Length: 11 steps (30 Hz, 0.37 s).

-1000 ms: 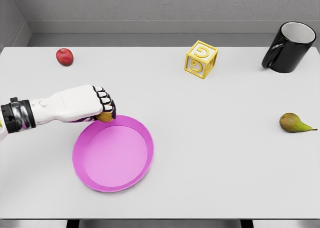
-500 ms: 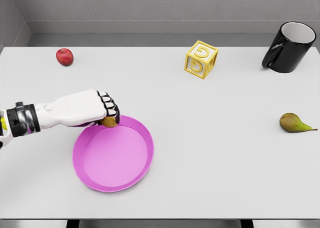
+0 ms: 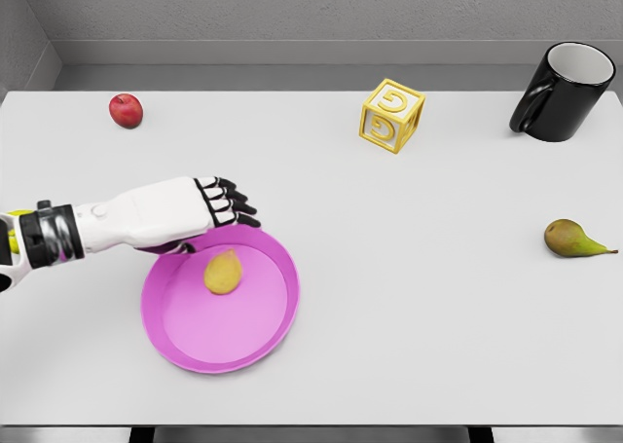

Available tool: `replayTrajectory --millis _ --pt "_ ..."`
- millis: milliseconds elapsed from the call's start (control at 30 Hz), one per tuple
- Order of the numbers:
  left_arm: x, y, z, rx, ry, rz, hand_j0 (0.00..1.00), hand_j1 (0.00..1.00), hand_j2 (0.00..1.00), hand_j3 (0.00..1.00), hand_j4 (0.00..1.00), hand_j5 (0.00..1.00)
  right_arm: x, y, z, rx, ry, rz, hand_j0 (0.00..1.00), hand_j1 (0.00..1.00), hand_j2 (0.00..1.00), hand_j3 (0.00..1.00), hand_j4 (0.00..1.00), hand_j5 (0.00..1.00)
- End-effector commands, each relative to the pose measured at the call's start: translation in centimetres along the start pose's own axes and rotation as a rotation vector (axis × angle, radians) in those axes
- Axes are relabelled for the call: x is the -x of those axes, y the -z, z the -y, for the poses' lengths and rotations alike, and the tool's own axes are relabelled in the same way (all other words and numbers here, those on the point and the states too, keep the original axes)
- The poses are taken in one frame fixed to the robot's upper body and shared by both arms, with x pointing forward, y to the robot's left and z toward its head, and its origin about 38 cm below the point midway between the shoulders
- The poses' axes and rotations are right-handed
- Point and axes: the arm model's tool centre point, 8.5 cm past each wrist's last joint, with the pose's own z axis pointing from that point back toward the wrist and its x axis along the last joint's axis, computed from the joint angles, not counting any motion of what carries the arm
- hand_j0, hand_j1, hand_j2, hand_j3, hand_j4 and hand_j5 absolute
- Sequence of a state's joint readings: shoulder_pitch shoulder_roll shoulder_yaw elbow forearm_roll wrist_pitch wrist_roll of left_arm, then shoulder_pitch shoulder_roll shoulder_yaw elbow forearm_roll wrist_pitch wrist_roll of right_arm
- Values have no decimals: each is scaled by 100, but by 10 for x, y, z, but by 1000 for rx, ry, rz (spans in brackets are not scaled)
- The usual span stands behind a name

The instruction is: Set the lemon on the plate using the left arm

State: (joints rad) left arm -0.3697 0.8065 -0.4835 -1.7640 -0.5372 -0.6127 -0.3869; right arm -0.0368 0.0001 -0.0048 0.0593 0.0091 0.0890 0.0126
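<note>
Big white table (image 3: 409, 297) fills the view, grey wall behind it, a grey strip of floor or ledge along the far edge. Nothing else of the room shows.

On to the left arm, reaching in from the picture's left: the left hand (image 3: 209, 209) hovers over the plate's far-left rim, fingers (image 3: 238, 209) spread and holding nothing. No right arm in sight.

The pink plate (image 3: 273, 312) sits near the front left, and the lemon (image 3: 223, 272) lies inside it, in the upper-middle part, clear of the hand. By the look of it, the placing is done.

Risks now? The lemon is rounded and lies near the rim; a knock from the hand above could roll it, or nudge the plate across what looks a smooth tabletop. A low pull-back could catch the raised rim too. Lifting straight up first seems the safe call.

Farther off: a black mug (image 3: 565, 92) tilted at the far right, a yellow block (image 3: 392, 115) mid-back, a pear (image 3: 569, 239) at right, and a small red apple (image 3: 126, 110) far left. All well apart from the plate.
</note>
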Motion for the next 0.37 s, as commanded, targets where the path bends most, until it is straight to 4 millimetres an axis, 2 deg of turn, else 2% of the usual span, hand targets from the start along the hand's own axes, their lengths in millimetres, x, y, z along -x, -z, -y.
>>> replayTrajectory --millis 0,67,167,200,267,333 --pt "2 -5 -2 -6 -17 -1 100 100 100 100 100 100 0 0 0 0 0 0 100 100 100 100 100 100" --pt "11 -21 -12 11 -18 -17 100 100 100 100 100 100 0 0 0 -1 0 0 100 100 100 100 100 100" --pt "33 -68 -33 59 -9 -92 100 100 100 100 100 100 0 0 0 0 0 0 100 100 100 100 100 100" --pt "40 -77 -34 69 -9 -121 100 100 100 100 100 100 0 0 0 0 0 0 100 100 100 100 100 100" --pt "52 -85 -29 74 -27 -161 100 100 100 100 100 100 0 0 0 0 0 0 100 100 100 100 100 100" --pt "53 -86 -28 75 -28 -165 100 100 100 100 100 100 0 0 0 0 0 0 100 100 100 100 100 100"
